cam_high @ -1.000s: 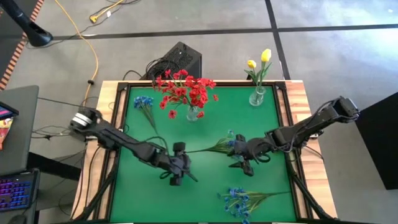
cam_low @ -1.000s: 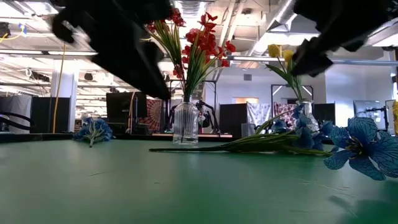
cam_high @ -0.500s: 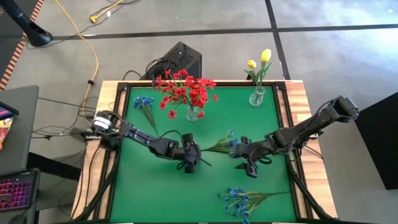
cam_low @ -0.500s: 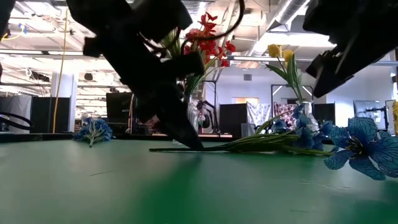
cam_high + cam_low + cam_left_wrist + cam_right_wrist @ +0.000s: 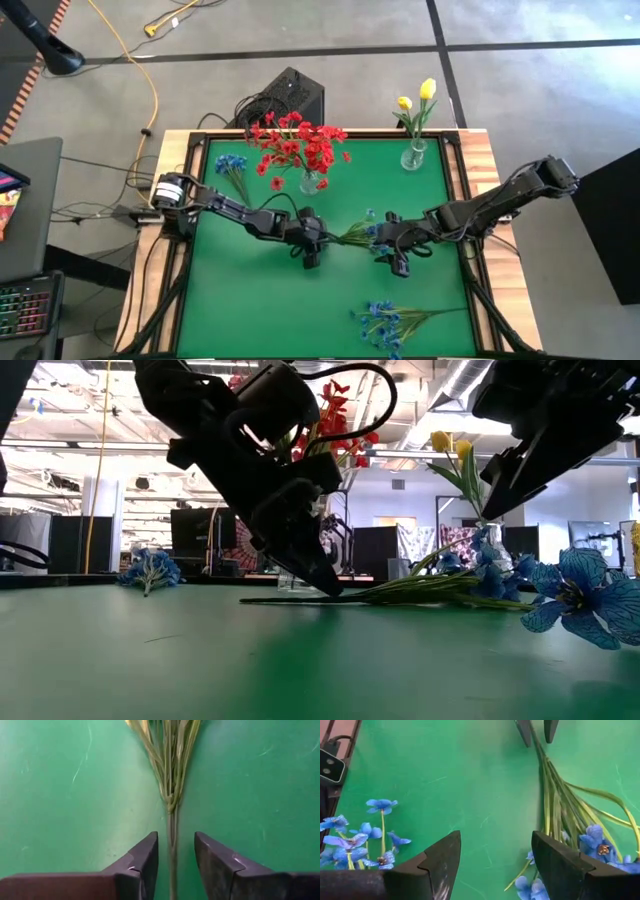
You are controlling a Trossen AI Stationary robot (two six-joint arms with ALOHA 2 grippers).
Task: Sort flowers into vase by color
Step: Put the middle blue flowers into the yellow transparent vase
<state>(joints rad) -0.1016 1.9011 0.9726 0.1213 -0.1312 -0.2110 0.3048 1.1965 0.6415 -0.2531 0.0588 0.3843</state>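
Observation:
A blue-bloomed spray (image 5: pixel 355 233) lies flat on the green table, its stem (image 5: pixel 172 820) pointing toward the table's left. My left gripper (image 5: pixel 312 246) is low over the stem's free end and open. Its fingers (image 5: pixel 150 852) stand on either side of the stem, with a gap showing on both sides. My right gripper (image 5: pixel 393 255) is open and empty, just on the near side of the spray's blooms (image 5: pixel 595 845). Red blooms (image 5: pixel 298 143) stand in a glass vase (image 5: pixel 310 183). Yellow buds (image 5: pixel 420 98) stand in another vase (image 5: pixel 414 155).
A second blue spray (image 5: pixel 385 322) lies near the table's near edge, and a third (image 5: pixel 230 165) lies at the far left. Both vases stand along the far edge. A raised black frame (image 5: pixel 480 180) runs around the green mat.
My left gripper has gone toward the table's right and far edges and come down over the free end of the middle spray's stem, its tips now close to the table. The spray has stayed where it lay.

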